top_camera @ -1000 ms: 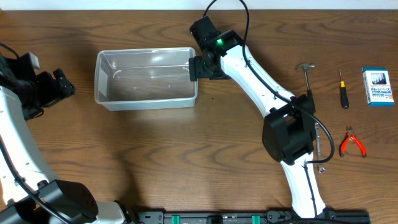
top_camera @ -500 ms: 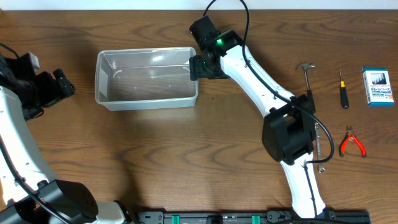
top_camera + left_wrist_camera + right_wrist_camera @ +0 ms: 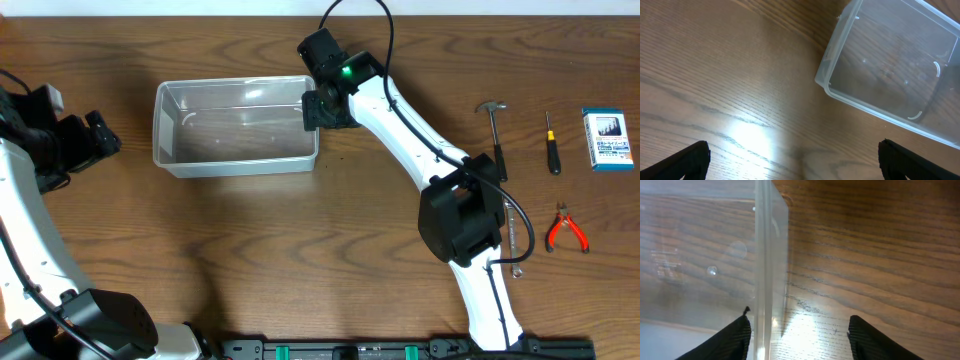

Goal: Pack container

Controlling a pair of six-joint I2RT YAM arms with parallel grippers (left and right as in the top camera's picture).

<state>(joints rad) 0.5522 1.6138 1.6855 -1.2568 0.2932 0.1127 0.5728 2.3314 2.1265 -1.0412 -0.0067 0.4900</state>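
The clear plastic container (image 3: pixel 236 164) lies empty at the table's upper middle. My right gripper (image 3: pixel 311 108) is open and straddles its right wall. In the right wrist view the wall (image 3: pixel 769 240) stands between my fingers, close to the left finger (image 3: pixel 735 340), which is inside the bin; the right finger (image 3: pixel 875 340) is outside over bare wood, and the gripper (image 3: pixel 797 322) holds nothing. My left gripper (image 3: pixel 104 138) is open and empty at the far left, apart from the container. In the left wrist view the gripper (image 3: pixel 792 147) is over bare wood and the container (image 3: pixel 826 75) lies at the upper right.
On the right lie a hammer (image 3: pixel 493 125), a screwdriver (image 3: pixel 551 143), a small blue box (image 3: pixel 608 138), red pliers (image 3: pixel 566 228) and a wrench (image 3: pixel 513 240) partly under my right arm.
My right gripper has shifted slightly to the left along the container's right wall. The container and the left arm have not visibly moved.
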